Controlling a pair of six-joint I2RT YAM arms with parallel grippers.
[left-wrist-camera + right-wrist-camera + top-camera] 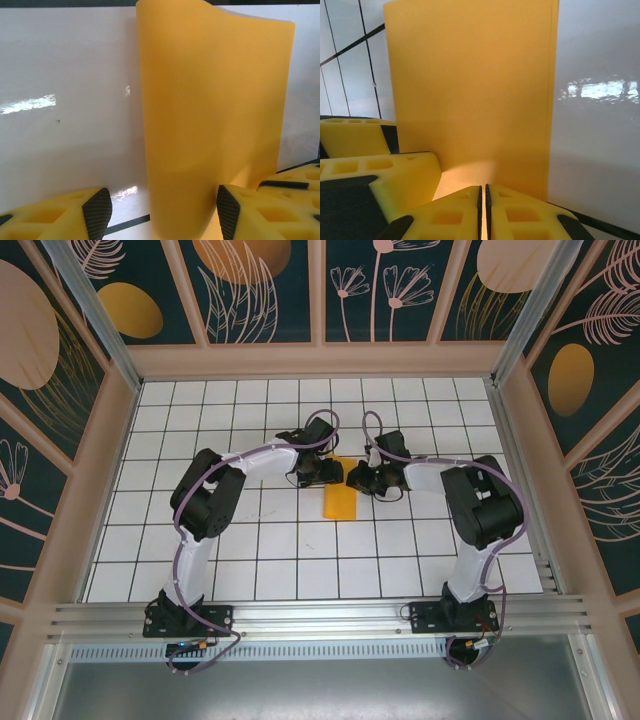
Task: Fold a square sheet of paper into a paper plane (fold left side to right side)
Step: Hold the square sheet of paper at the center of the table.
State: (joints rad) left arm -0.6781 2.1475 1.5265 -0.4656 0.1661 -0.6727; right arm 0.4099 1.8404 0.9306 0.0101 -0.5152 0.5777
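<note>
A: Right gripper (483, 210) first. Jaws?
B: Pressed together, only a hairline left between the pads. The near edge of the square sheet of paper (470, 90) runs into them, so it reads as a pinch on the sheet.
A: Left gripper (162, 215)?
B: Jaws moderately apart, not clamped. The sheet rises between them, close to the right-hand pad (227, 210); cannot tell if it touches.
A: Sheet position and axis?
B: From overhead it is a narrow orange-yellow rectangle at mid-worktop (250, 570), long axis running near to far. The two grippers flank its far half.
</note>
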